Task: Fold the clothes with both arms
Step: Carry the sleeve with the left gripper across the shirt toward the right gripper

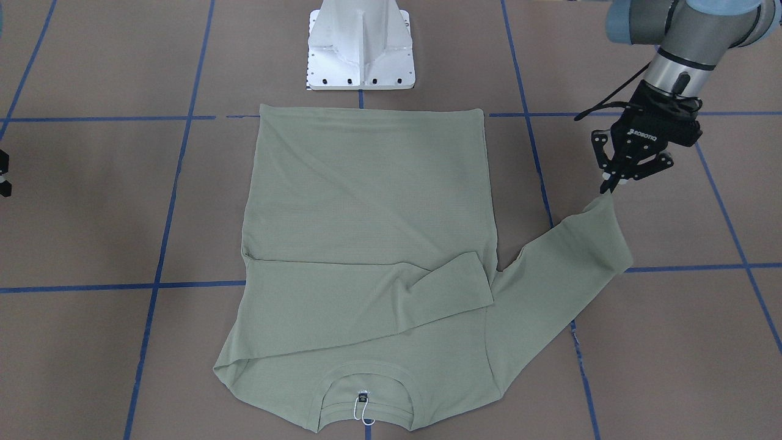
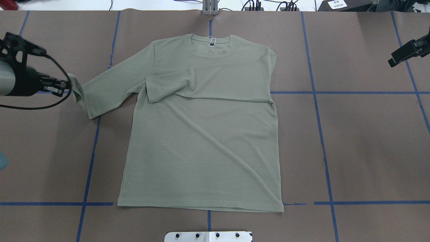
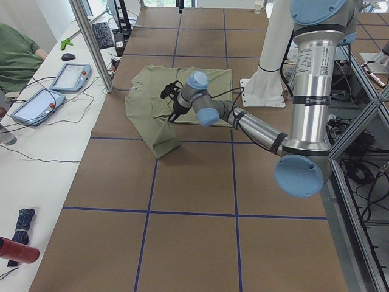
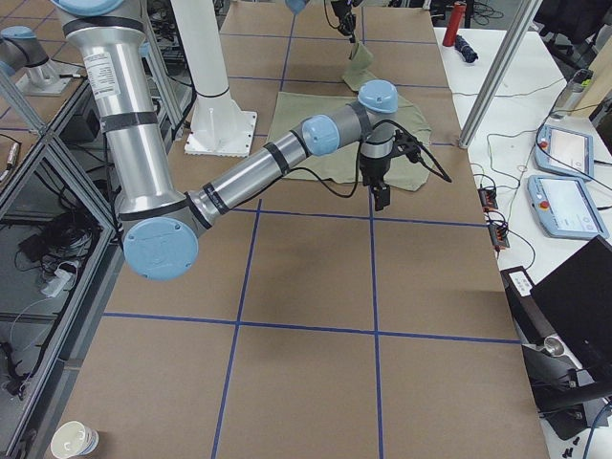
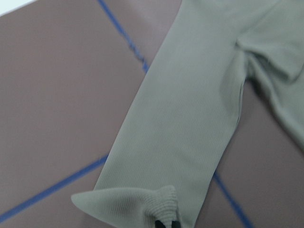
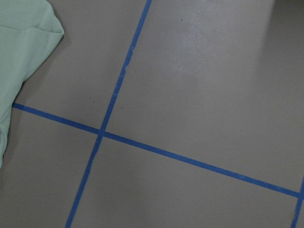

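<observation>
Pale sage-green long-sleeve knit shirt [image 2: 201, 148] lies flat in the middle of the brown table [image 2: 352, 134], its long axis running from the hem by the robot's base to the ribbed collar at the far side. One sleeve is folded across the chest. The other stretches left, its cuff pinched in the left black two-finger gripper [image 1: 611, 185]; the left wrist view shows the knit bunched there. The right black gripper [image 2: 393, 60] hangs well aside, and I can't tell whether it's wide or narrow.

Soft, even light from above leaves me only faint shadows on the surface [image 2: 369, 151]; my left wrist view of the shirt [image 5: 190, 118] is blurred.
</observation>
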### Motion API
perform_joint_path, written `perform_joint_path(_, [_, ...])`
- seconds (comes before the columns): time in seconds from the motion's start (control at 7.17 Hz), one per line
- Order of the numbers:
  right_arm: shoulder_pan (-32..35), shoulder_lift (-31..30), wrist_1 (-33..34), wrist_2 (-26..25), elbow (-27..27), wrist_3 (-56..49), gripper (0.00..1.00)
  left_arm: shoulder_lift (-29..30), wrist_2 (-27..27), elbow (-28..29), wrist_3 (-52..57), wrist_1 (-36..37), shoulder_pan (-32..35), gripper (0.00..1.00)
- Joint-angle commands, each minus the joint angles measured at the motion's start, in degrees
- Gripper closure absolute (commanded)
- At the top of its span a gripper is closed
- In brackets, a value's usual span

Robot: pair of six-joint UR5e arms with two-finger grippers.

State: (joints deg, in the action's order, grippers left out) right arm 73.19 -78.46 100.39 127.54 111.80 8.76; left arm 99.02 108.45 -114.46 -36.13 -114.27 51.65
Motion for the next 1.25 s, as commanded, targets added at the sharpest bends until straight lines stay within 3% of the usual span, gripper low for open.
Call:
perform_joint_path(0.0, [2.12, -2.48, 0.07, -0.01, -0.09, -5.06, 0.0, 19.37, 0.1, 1.43, -11.46, 18.21, -1.98, 1.0])
perform_joint_path(0.28, [2.48, -2.93, -0.28, -0.01, -0.01, -5.16, 0.0, 30.99, -3.56, 9.38, -24.47, 19.96, -8.38, 1.0])
perform_joint_path(0.56, [2.57, -2.93, -0.37, -0.01, -0.01, -5.16, 0.0, 46.28, -9.73, 30.07, -33.18, 14.91, -13.67, 1.0])
perform_joint_path(0.84, [2.66, -2.93, -0.37, -0.27, -0.01, -5.16, 0.0, 54.04, -14.73, 47.23, -38.64, 0.77, -17.88, 1.0])
perform_joint_path(0.98, [2.66, -2.93, -0.28, -0.36, -0.09, -5.16, 0.0, 56.26, -15.8, 51.58, -39.88, -1.46, -19.73, 1.0])
perform_joint_path(1.12, [2.66, -2.93, -0.28, -0.36, -0.09, -5.16, 0.0, 56.37, -18.33, 52.14, -39.81, -1.83, -22.01, 1.0])
